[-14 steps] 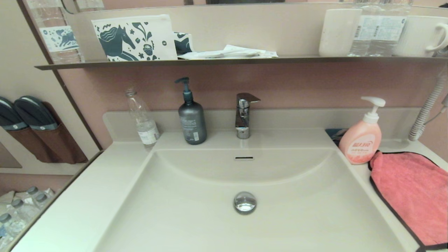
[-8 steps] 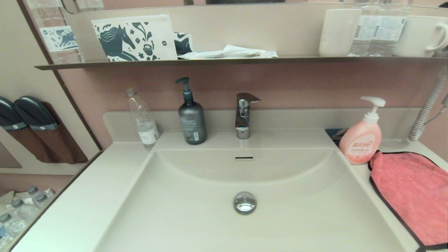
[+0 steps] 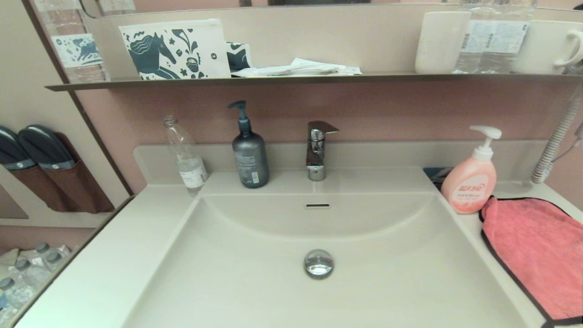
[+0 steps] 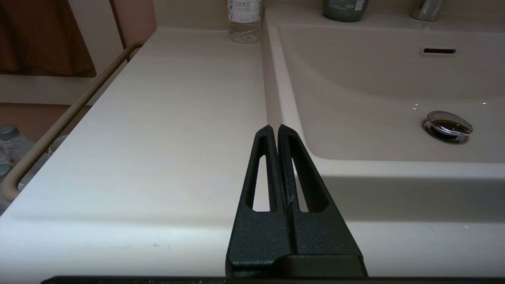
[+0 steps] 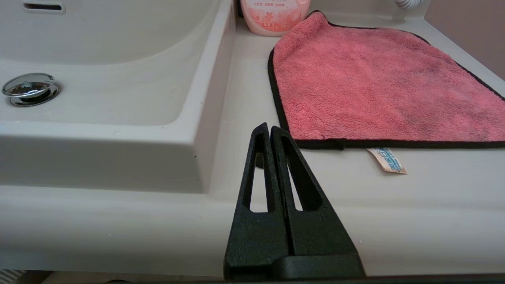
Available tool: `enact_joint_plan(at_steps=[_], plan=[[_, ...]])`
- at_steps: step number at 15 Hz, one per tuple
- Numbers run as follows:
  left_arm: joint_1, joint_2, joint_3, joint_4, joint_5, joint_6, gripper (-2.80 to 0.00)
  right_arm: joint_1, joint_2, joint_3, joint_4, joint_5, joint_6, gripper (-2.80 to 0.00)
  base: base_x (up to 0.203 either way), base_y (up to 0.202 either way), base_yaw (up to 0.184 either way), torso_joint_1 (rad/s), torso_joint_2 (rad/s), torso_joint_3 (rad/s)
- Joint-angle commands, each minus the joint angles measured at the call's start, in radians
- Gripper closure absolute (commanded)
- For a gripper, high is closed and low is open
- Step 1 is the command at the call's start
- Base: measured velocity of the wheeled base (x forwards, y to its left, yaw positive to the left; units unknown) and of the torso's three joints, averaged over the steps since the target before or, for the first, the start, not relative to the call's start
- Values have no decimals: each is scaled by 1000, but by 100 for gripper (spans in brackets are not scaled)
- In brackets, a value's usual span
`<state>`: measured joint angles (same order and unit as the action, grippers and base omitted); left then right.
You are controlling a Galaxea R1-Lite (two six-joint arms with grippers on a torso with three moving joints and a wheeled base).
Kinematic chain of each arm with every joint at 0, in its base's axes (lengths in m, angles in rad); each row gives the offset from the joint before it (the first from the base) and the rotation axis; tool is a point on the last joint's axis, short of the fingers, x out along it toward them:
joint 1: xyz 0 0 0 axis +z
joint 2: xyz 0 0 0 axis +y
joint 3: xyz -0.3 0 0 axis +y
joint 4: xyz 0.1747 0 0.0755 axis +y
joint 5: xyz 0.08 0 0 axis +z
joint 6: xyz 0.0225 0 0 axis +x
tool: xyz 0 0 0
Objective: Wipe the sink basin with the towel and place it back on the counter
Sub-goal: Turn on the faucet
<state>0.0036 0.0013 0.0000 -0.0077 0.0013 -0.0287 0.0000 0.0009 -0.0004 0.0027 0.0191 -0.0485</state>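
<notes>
head view: fluffy towel point(image 3: 533, 255) flat on smooth counter point(image 3: 104, 264).

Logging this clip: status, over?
Both end effectors, left and right, shut, empty, at counter front edge. Towel flat on counter, untouched. Sink unobstructed.

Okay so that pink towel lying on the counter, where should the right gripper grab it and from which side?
Probably the towel's black-edged near corner beside the sink basin. It lies flat on the counter, so come from above, open, pinching up the pile. The right gripper, now shut, sits just short of that corner.
</notes>
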Motion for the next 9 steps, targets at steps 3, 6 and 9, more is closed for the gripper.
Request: enact_joint_plan(at_steps=[3,6,9], plan=[[0,0,0,0,0,-7,0,0,1,0,0,1,-1,0,0,0,0,0,0,0],[0,0,-1,-9,0,32,0,0,1,0,0,1,-1,0,0,0,0,0,0,0],[-1,20,-55,2,-32,42,0,0,1,0,0,1,-1,0,0,0,0,0,0,0]])
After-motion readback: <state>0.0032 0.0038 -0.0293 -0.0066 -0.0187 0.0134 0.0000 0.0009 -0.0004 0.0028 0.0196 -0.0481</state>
